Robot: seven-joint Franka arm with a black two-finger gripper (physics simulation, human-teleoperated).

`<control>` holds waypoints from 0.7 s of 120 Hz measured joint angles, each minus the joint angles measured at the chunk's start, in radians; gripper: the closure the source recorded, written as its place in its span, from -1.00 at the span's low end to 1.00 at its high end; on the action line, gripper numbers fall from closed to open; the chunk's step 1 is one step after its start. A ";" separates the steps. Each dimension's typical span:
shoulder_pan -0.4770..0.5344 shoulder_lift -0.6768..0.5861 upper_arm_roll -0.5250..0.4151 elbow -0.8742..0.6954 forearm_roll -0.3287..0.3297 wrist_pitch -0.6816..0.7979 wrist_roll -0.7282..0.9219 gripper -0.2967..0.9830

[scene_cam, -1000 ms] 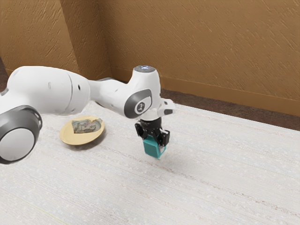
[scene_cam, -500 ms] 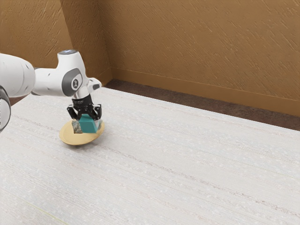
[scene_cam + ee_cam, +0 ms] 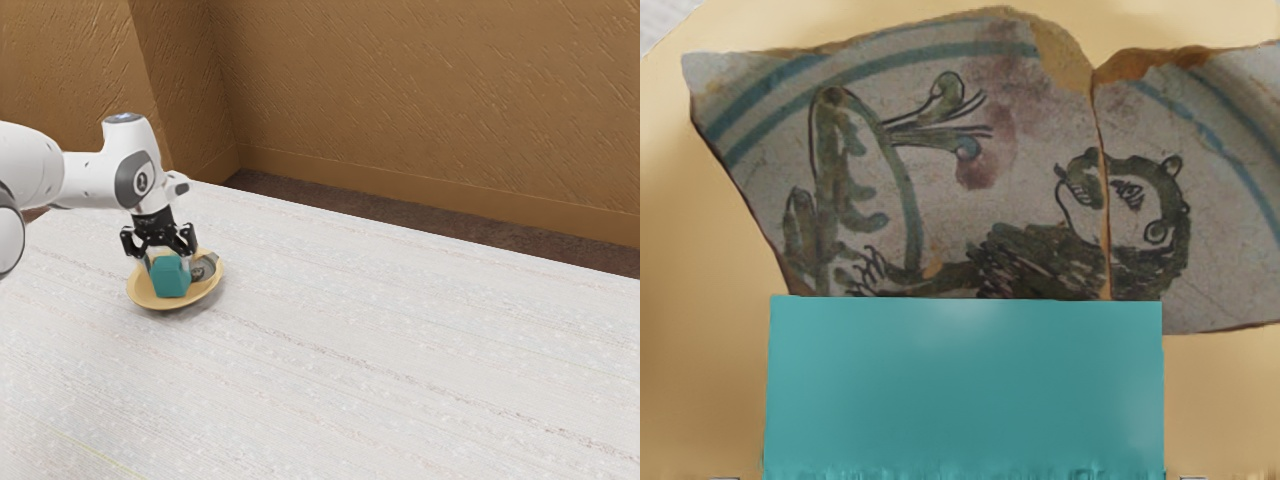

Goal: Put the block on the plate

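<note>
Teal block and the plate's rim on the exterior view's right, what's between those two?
A painted pottery fragment lies between the teal block and that part of the plate's rim, in the exterior view.

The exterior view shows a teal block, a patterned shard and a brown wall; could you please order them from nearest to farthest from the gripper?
1. Teal block: right at the gripper, over the plate.
2. Patterned shard: on the plate, toward the exterior view's right.
3. Brown wall: beyond the table.
</note>
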State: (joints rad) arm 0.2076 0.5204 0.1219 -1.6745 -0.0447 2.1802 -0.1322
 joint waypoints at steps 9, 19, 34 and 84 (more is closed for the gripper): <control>-0.001 -0.050 -0.010 -0.021 -0.001 -0.005 0.001 -0.40; -0.003 -0.102 -0.015 -0.061 -0.002 -0.008 0.001 -0.44; -0.014 -0.243 -0.044 -0.200 -0.002 -0.011 0.012 -0.49; -0.220 -0.406 -0.014 -0.136 -0.010 -0.219 0.204 -0.53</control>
State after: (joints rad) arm -0.0119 0.1143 0.1076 -1.8109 -0.0542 1.9615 0.0723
